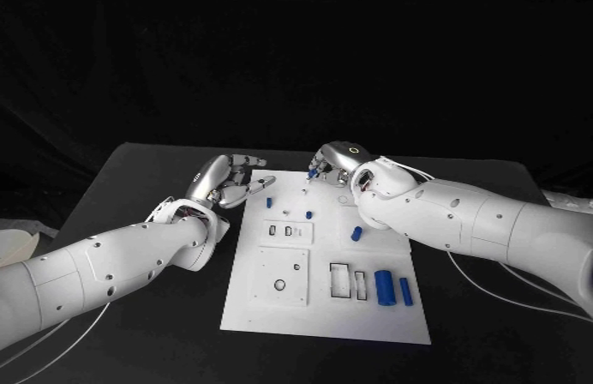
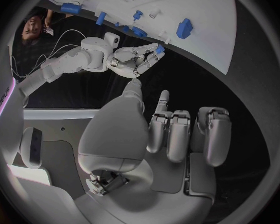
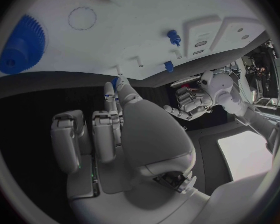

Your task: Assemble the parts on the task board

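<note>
The white task board (image 1: 371, 315) lies in the middle of the black table. My right hand (image 1: 335, 163) hovers over the board's far edge and pinches a small blue part (image 1: 309, 173) between thumb and a finger; that part (image 2: 159, 49) also shows at its fingertips in the left wrist view. My left hand (image 1: 230, 178) hangs by the board's far left corner, fingers apart, holding nothing. Loose blue parts on the board include a small peg (image 1: 271, 202), a short piece (image 1: 356, 233), a thick cylinder (image 1: 385, 288) and a thin rod (image 1: 405, 291). A blue gear (image 3: 18, 45) lies on the board.
Rectangular recesses (image 1: 338, 280) and a round hole (image 1: 280, 285) are cut into the near half of the board. White cables (image 1: 494, 294) trail over the table under my right arm. Black table (image 1: 148, 170) surrounds the board on every side.
</note>
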